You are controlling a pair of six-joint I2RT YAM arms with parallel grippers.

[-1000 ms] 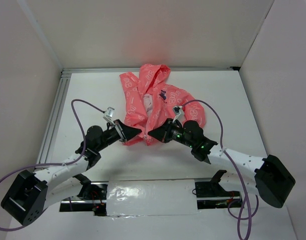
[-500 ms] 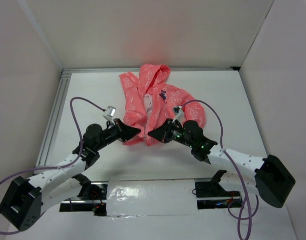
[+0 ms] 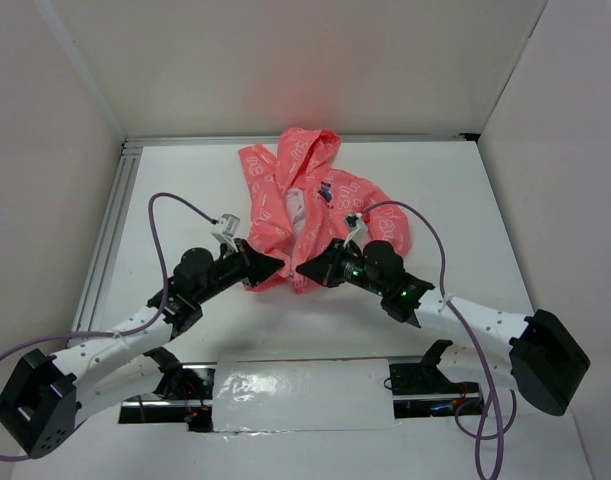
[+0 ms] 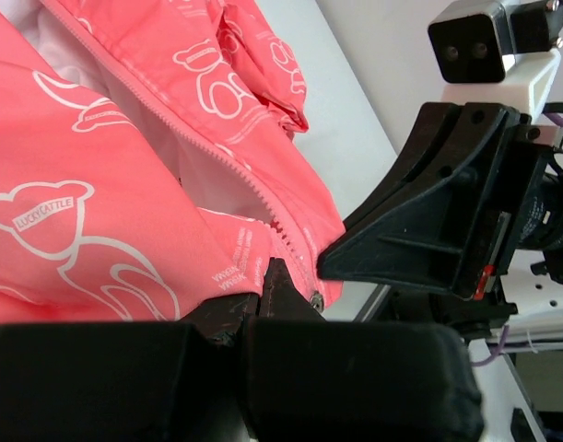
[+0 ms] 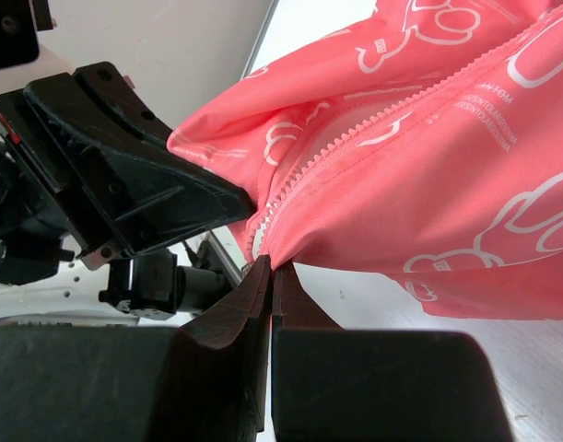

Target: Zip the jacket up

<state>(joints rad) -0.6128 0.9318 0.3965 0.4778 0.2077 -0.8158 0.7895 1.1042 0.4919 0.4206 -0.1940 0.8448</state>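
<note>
Coral-pink thin-fabric hooded jacket (image 3: pixel 285 190): front open, beyond both claws.
Left black two-finger claw (image 4: pixel 271 274): clamped shut on its hem.
Right black two-finger claw (image 5: pixel 270 266): clamped shut on facing hem.

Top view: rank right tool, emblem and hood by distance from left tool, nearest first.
1. Right tool: just right of the left tool, tips almost meeting at the jacket hem.
2. Emblem: farther back, mid-jacket, slightly right.
3. Hood: the jacket's far end, near the back wall.
</note>
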